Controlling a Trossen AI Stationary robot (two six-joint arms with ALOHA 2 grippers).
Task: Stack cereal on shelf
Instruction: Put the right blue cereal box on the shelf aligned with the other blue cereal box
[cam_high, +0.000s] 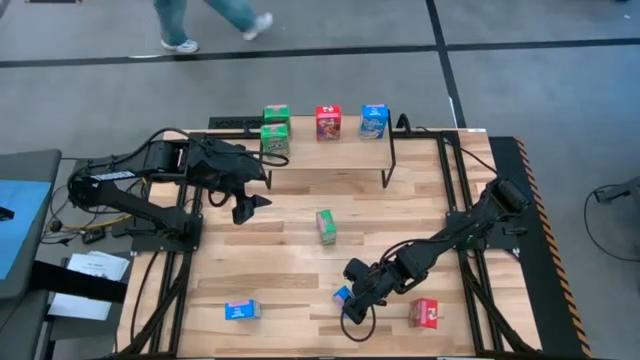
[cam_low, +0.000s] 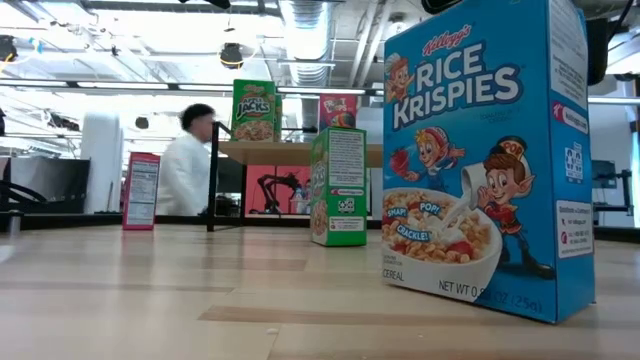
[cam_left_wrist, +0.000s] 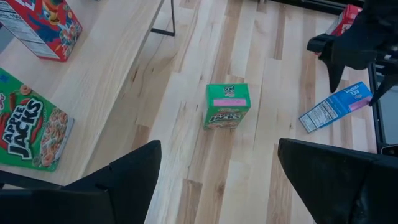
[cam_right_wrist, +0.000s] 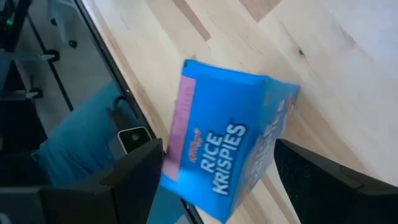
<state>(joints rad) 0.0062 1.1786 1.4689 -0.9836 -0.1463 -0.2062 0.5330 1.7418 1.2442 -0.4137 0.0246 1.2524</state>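
The shelf (cam_high: 340, 152) stands at the table's far side. On it are two green cereal boxes (cam_high: 275, 130), a red one (cam_high: 328, 122) and a blue one (cam_high: 374, 120). A green box (cam_high: 326, 226) stands upright mid-table. A blue Rice Krispies box (cam_right_wrist: 230, 149) stands near the near edge, upright on its base in the low view (cam_low: 480, 170). My right gripper (cam_high: 352, 300) is over it, open, one finger on each side (cam_right_wrist: 217, 163). My left gripper (cam_high: 245, 205) hangs open above the table left of centre, holding nothing. My right gripper comes at the blue box's top end (cam_right_wrist: 186, 124) slanting down from the table's right, with a finger (cam_right_wrist: 134, 177) close on each side. I cannot tell whether the fingers touch the box. The box stands on the table.
Another blue box (cam_high: 242, 310) lies near the near left corner and a red box (cam_high: 427, 313) near the near right. A red box (cam_low: 141, 190) shows at the left in the low view. A person walks on the floor beyond the far edge (cam_high: 215, 20). Bare wood lies between shelf and green box.
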